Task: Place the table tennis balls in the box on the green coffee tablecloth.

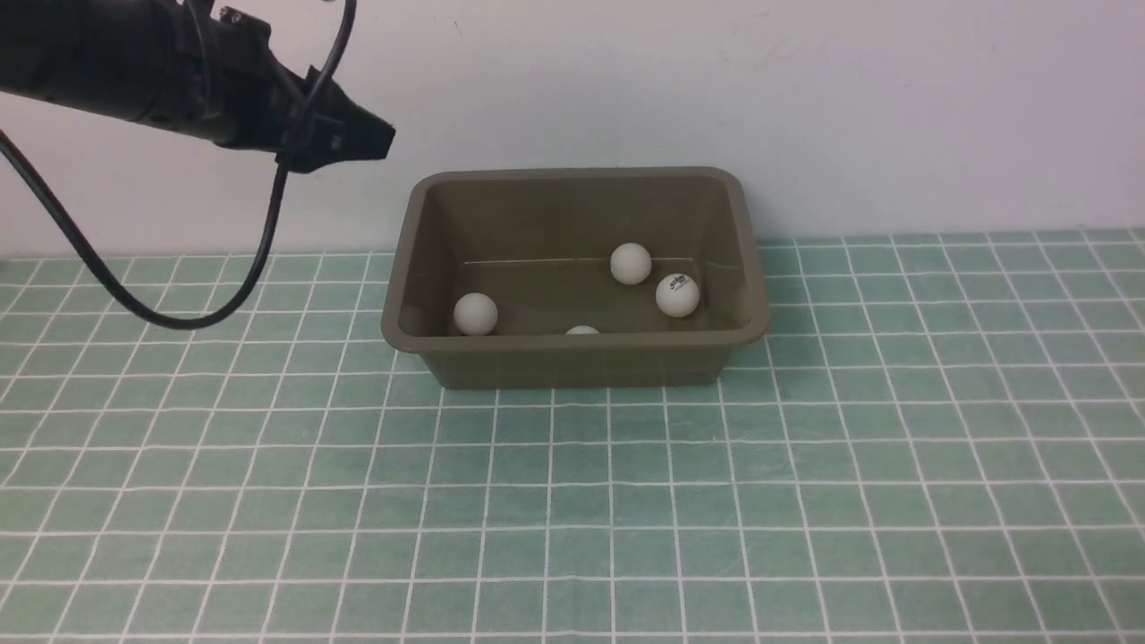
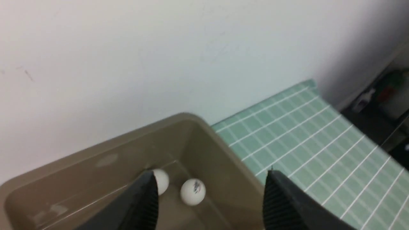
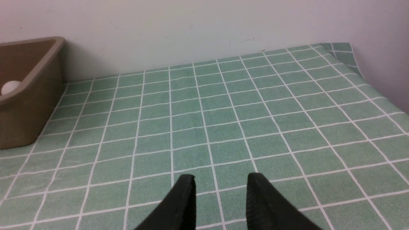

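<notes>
**All four balls in the tub**

Four small white matte table tennis balls [image 1: 631, 264] lie inside the olive-brown plastic box [image 1: 572, 358], which sits at twelve o'clock on the teal-green gridded tablecloth [image 1: 572, 501]. None shows on the cloth; the task looks finished. The left gripper [image 2: 211, 204] hangs parted and empty above the box at ten o'clock; the right gripper [image 3: 220, 204] holds nothing, its jaws partly open.

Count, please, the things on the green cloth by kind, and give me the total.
Table tennis balls, white, all inside the box: 4 (the last one shows only as a top edge behind the near wall)
Box, olive-brown: 1
Total on the tablecloth: 5
</notes>
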Action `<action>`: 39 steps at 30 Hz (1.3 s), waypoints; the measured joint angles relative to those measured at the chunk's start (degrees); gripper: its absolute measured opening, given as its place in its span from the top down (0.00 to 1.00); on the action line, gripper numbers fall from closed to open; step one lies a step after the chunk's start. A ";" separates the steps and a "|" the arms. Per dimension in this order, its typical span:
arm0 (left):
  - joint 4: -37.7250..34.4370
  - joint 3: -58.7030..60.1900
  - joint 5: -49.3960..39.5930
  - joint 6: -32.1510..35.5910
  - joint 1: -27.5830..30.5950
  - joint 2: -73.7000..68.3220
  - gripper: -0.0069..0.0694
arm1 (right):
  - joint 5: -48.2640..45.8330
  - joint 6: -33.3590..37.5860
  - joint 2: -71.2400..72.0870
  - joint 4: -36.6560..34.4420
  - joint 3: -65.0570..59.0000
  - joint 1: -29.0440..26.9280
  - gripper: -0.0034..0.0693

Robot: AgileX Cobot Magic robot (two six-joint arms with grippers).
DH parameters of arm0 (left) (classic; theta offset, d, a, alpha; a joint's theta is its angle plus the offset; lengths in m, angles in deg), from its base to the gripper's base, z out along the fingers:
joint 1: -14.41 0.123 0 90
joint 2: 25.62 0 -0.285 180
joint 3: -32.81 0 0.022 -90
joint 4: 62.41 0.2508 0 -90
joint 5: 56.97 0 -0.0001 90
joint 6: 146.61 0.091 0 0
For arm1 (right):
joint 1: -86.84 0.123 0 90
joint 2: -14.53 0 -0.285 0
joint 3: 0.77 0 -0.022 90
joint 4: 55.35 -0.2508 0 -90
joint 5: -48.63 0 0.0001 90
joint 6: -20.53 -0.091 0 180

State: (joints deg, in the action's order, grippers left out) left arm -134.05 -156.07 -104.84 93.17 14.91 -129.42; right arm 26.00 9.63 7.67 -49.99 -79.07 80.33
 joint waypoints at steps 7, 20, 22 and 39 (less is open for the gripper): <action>2.28 0.00 -5.26 10.24 -0.52 0.00 0.38 | 0.02 0.00 0.00 0.00 0.00 0.00 0.66; 21.82 -0.24 -9.89 0.34 -7.89 1.51 0.38 | 0.02 0.00 0.00 0.00 0.00 0.00 0.66; 32.85 -0.61 -9.22 -10.37 -10.13 2.81 0.38 | 0.02 0.00 0.00 0.00 0.00 0.00 0.66; 75.30 20.55 -6.25 -72.62 -25.22 47.64 0.38 | 0.02 0.00 0.00 0.00 0.00 0.00 0.66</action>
State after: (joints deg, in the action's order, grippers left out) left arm -58.75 -135.52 -111.09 20.55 -10.31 -81.78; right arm 26.02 9.63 7.67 -49.99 -79.07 80.33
